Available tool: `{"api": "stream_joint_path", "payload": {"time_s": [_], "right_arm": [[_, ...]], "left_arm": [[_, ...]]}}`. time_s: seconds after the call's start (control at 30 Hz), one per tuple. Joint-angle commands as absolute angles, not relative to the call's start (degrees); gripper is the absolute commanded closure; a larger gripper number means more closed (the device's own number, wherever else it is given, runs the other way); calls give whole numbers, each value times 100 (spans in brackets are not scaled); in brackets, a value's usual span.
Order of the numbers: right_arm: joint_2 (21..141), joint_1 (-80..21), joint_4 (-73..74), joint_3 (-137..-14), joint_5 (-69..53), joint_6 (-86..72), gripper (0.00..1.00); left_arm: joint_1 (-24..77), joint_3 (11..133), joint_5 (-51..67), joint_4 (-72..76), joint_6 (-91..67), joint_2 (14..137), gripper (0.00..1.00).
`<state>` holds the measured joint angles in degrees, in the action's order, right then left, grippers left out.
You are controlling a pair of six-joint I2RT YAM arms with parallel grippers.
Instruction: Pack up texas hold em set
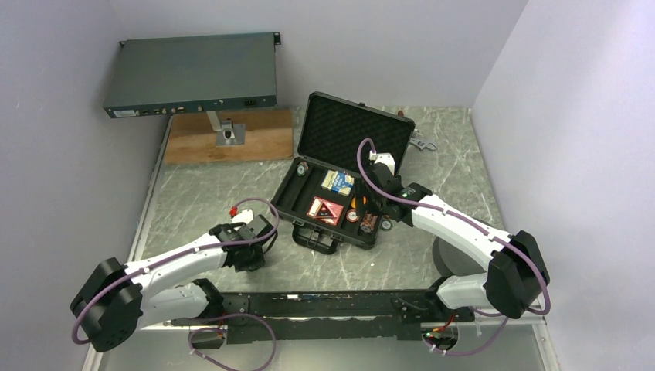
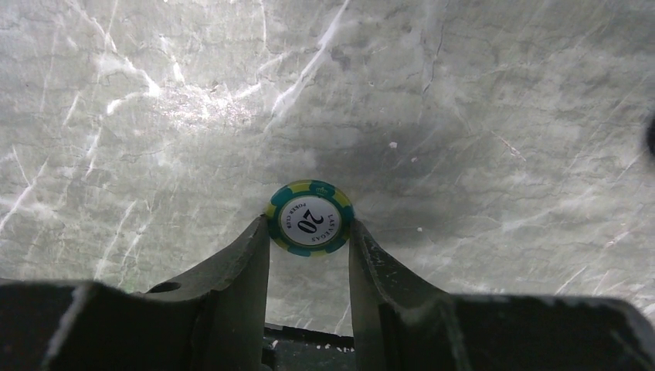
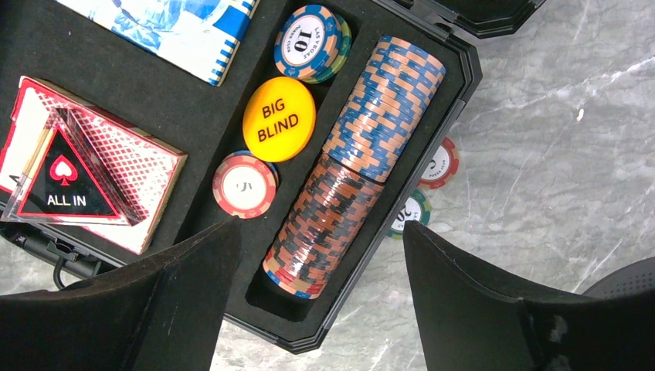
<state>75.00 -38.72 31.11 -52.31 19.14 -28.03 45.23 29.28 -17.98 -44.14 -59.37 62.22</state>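
Observation:
The black case (image 1: 354, 127) lies open mid-table, lid up. My left gripper (image 2: 309, 232) is left of the case, over bare table, and is shut on the rim of a green and yellow "20" poker chip (image 2: 310, 218). My right gripper (image 3: 320, 232) is open above the case's near right corner (image 3: 324, 340). Under it, a long row of chips (image 3: 351, 170) fills a slot. Beside the row are the yellow BIG BLIND disc (image 3: 279, 119), a red chip (image 3: 245, 184) and a "10" chip (image 3: 311, 44). A red card deck (image 3: 147, 197) bears an ALL IN triangle (image 3: 66, 174). A blue deck (image 3: 178, 23) lies beyond.
Two loose chips, one red (image 3: 442, 164) and one green (image 3: 413, 212), lie on the table against the case's right side. A grey-blue rack box (image 1: 193, 73) stands on a wooden board (image 1: 255, 139) at the back left. A metal tool (image 1: 422, 141) lies behind the case.

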Motion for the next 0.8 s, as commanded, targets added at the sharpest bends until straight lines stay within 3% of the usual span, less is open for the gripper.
{"api": "stream_joint_path", "payload": {"time_s": [0.0, 0.33, 0.4, 0.47, 0.57, 0.77], "right_arm": [[7391, -3841, 2927, -5194, 1894, -2729, 20], [7390, -3832, 2927, -5221, 1855, -2716, 20], [7383, -3832, 2919, -5212, 1846, -2716, 20], [7383, -3832, 2918, -5212, 1837, -2716, 20], [7398, -3832, 2909, -5212, 1828, -2707, 20], [7392, -3832, 2909, -5203, 1819, -2707, 21]], "left_arm": [[4588, 2970, -1738, -4085, -5956, 6134, 75], [4610, 3425, -1967, -4632, -5838, 5854, 73], [4629, 3453, -1940, -4647, -5803, 5854, 62], [4663, 3480, -1947, -4697, -5793, 5874, 46], [4712, 3471, -2017, -4802, -5825, 5958, 31], [4747, 3092, -1992, -4278, -5844, 6236, 32]]}}
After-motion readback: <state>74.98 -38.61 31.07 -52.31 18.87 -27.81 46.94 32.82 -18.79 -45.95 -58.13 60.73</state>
